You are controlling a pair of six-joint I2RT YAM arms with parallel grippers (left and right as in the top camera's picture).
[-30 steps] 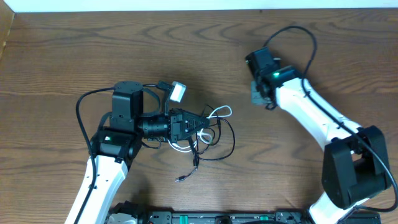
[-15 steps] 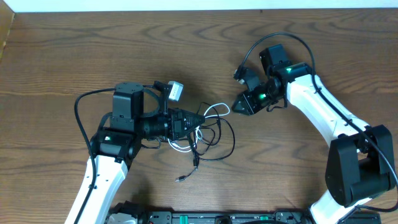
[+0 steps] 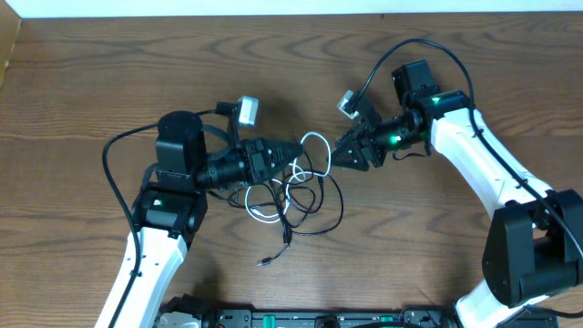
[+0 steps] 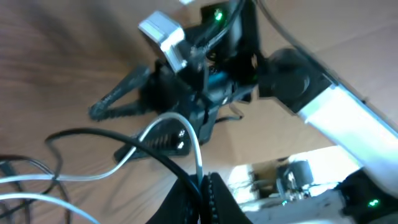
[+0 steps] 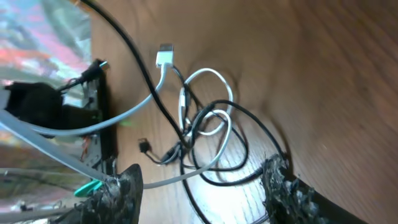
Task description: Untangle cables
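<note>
The cables [image 3: 305,193] lie in a loose tangle near the middle of the desk [image 3: 109,73], between the two arms, thin white & black cords looped through each other. In the right wrist view a white cord [image 5: 214,76] makes a couple of rounded loops and ends in a white USB plug [image 5: 164,57], lying flat on the wood, while a black cord [image 5: 261,127] sweeps round the outside of the loops. A small black plug [image 5: 143,145] sits just beside the knot. From overhead, one black strand trails off toward the front edge and ends in a plug [image 3: 264,261], apart from the rest.

The left tool [image 3: 296,150] sits at the left side of the tangle, jaws closed tight. In its wrist view a white and a black strand run straight into the pinched tips [image 4: 204,186], so it has hold of the cables; which strand carries the grip can't be told.

The right tool [image 3: 342,157] is just beside the tangle on the right, pointing at the left tool, jaws spread apart w/ nothing clamped. In its own view the fingers [image 5: 124,186] flank the loops, which lie beyond the tips; a white strand passes close by one finger, contact unclear
</note>
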